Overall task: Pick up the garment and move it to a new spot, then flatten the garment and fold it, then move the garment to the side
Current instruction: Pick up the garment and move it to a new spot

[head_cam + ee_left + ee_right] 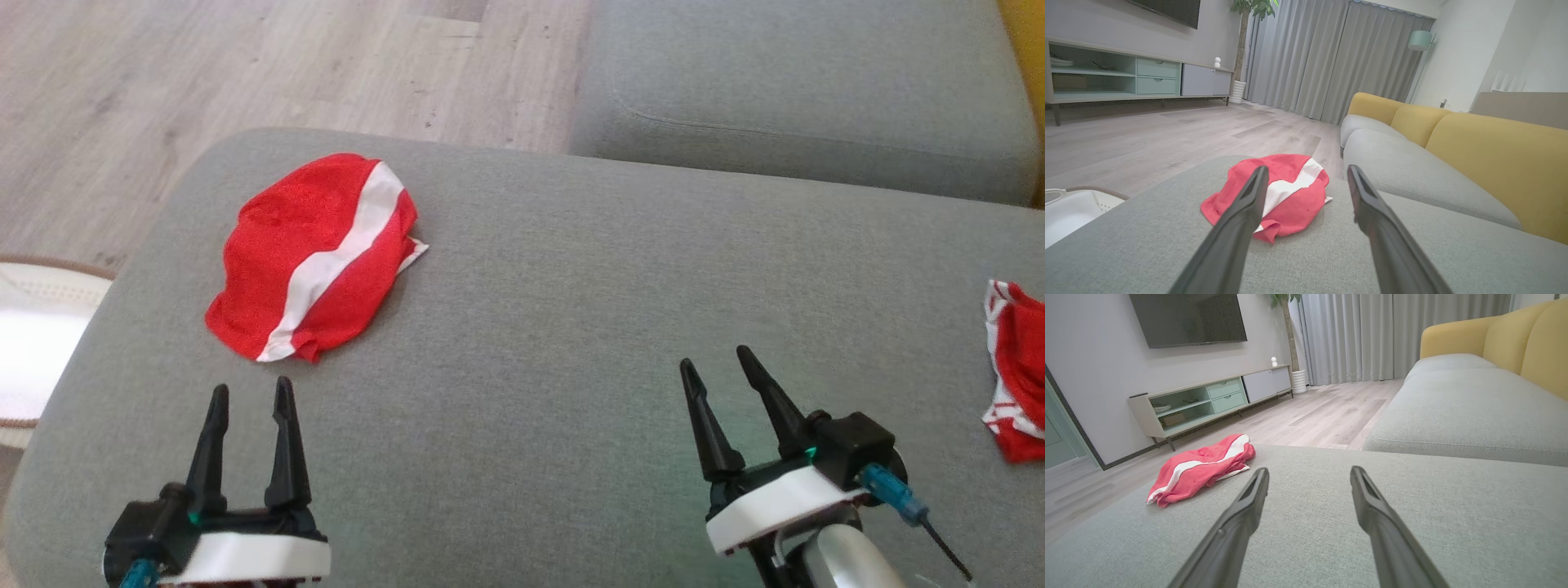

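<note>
A red garment with a white stripe [314, 257] lies bunched at the far left of the grey sofa seat [571, 327]; it is also seen ahead of the left fingers [1286, 196] and off to the left in the right wrist view [1202, 467]. My left gripper [251, 392] hovers open just short of it, nothing between its fingers. My right gripper [717, 366] stands open over the bare cushion at lower right, well apart from the garment. In the wrist views both grippers [1306, 173] [1308, 473] are spread wide.
A second red and white garment [1015, 371] lies at the seat's right edge. A white laundry basket [33, 327] stands on the wood floor at left. Another grey cushion [800, 98] and yellow backrests [1494, 151] lie beyond. A TV cabinet [1208, 402] lines the wall.
</note>
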Available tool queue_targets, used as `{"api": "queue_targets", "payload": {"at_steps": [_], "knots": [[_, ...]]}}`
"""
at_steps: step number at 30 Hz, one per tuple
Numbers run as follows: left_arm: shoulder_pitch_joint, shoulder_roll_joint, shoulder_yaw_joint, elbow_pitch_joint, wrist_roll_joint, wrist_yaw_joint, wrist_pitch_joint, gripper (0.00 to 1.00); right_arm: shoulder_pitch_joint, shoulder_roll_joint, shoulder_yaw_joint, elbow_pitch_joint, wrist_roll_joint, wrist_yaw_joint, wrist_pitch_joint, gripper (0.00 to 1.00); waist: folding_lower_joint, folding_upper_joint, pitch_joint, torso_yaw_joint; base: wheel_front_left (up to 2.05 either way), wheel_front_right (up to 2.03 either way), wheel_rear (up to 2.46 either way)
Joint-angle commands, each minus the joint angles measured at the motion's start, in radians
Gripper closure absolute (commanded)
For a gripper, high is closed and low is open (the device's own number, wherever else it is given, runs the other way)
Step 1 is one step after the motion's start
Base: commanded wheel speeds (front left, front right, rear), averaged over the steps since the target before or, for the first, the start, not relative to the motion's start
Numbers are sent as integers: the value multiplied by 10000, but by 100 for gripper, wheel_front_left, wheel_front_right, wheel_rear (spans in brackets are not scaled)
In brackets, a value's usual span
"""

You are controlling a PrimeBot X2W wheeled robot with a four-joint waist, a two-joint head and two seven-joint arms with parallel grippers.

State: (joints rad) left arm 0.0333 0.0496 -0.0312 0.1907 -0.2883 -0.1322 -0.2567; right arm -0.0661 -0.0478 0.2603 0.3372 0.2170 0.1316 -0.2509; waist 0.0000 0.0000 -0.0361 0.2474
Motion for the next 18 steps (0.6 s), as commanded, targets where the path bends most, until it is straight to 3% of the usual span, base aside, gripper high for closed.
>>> {"api": "queue_targets", "payload": {"at_steps": [1, 9, 18], "knots": [[-177, 6, 323, -330, 62, 16, -51, 0, -242, -24, 284, -261, 62, -9, -109, 0, 0, 0, -4, 175, 0, 0, 0], [-144, 6, 514, -401, 131, 15, -51, 0, -278, -24, 548, -205, 40, -9, -109, 0, 0, 0, -11, 382, 0, 0, 0], [-639, 6, 1138, -221, 313, 55, -51, 0, -557, -24, 312, -315, -221, -9, -109, 0, 0, 0, 778, -18, 0, 0, 0]]}}
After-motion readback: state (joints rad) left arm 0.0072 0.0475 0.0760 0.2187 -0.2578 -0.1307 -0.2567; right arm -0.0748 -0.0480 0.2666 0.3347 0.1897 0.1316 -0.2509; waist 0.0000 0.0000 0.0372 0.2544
